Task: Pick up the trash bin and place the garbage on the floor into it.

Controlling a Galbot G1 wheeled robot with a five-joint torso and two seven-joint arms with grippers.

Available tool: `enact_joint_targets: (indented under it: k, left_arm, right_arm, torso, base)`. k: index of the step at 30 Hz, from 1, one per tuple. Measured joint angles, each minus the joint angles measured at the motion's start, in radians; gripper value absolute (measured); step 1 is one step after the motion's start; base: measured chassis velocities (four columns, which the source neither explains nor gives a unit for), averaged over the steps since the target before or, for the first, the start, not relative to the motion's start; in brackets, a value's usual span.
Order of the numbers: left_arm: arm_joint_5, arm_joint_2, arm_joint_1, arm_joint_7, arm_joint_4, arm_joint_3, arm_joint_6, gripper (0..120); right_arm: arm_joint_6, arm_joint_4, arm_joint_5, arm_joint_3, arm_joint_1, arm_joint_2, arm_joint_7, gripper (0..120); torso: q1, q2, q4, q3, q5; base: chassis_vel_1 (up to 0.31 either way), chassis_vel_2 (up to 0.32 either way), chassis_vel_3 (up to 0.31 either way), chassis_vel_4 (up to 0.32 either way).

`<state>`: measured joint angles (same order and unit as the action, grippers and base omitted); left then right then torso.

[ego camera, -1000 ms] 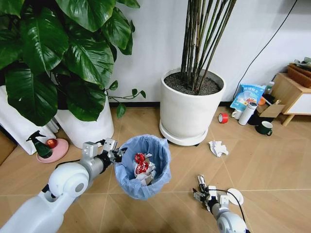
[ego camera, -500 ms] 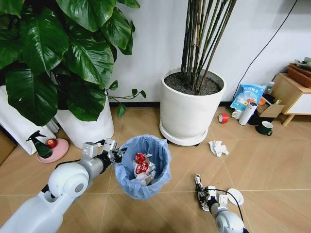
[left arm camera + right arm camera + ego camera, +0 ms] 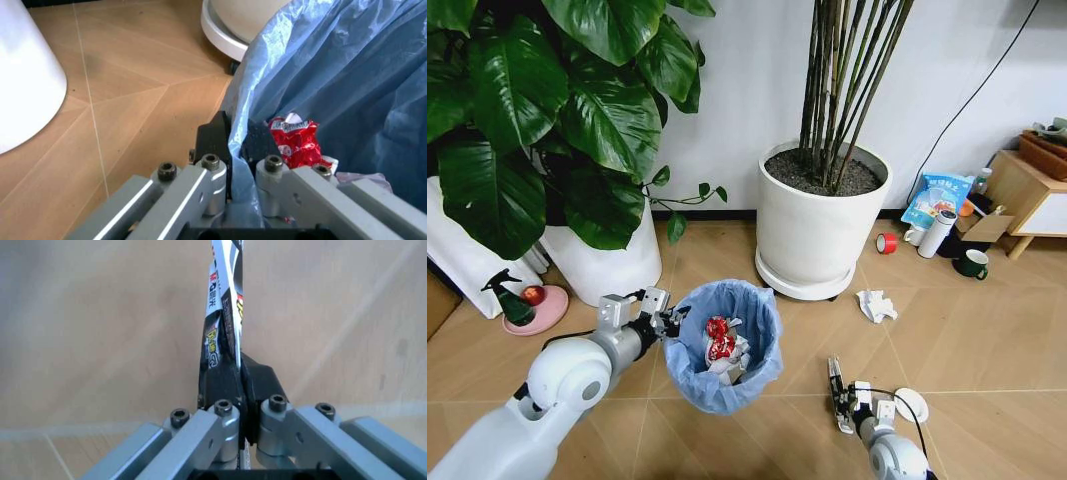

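Note:
The trash bin, lined with a crinkled light-blue bag, is held off the floor with red and white garbage inside. My left gripper is shut on its left rim; the left wrist view shows the fingers pinching the bag edge beside a red wrapper. My right gripper, low at the bin's right, is shut on a dark narrow wrapper that stands upright from its fingers. A crumpled white paper wad and a white disc lie on the floor.
Two large white plant pots stand behind the bin. A red tape roll, a green mug, a white cup and a blue bag sit near a wooden cabinet at the right. A pink dish lies at the left.
My right gripper has closed on the dark wrapper, shifted slightly left and risen a little. The bin and left gripper have barely moved.

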<state>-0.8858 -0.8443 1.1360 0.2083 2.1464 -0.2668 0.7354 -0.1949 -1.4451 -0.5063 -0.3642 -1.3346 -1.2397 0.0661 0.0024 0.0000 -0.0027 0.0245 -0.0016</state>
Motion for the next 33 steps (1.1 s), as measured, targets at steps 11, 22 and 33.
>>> enact_joint_targets:
  k: [11,22,33]
  left_arm:
    - [0.002,-0.011,0.007,0.014,0.0,0.004,0.0,0]
    - [0.011,-0.032,0.006,0.018,-0.026,0.019,0.0,0]
    - [0.023,-0.065,-0.03,0.01,-0.073,0.051,0.0,0]
  right_arm:
    - [0.023,-0.404,-0.002,-0.004,0.051,0.16,0.02,0]
    - [-0.011,-0.68,-0.173,0.011,0.177,0.297,0.044,0]
    - [-0.024,-0.787,-0.356,0.172,0.359,0.34,0.032,0]
  torso:
    - [0.0,0.0,0.0002,0.0,-0.0005]
    - [0.0,0.0,0.0002,0.0,-0.0003]
    - [0.0,0.0,0.0002,0.0,-0.0004]
  base:
    - [0.0,0.0,0.0,0.0]
    - [0.0,0.0,0.0,0.0]
    - [0.0,0.0,0.0,0.0]
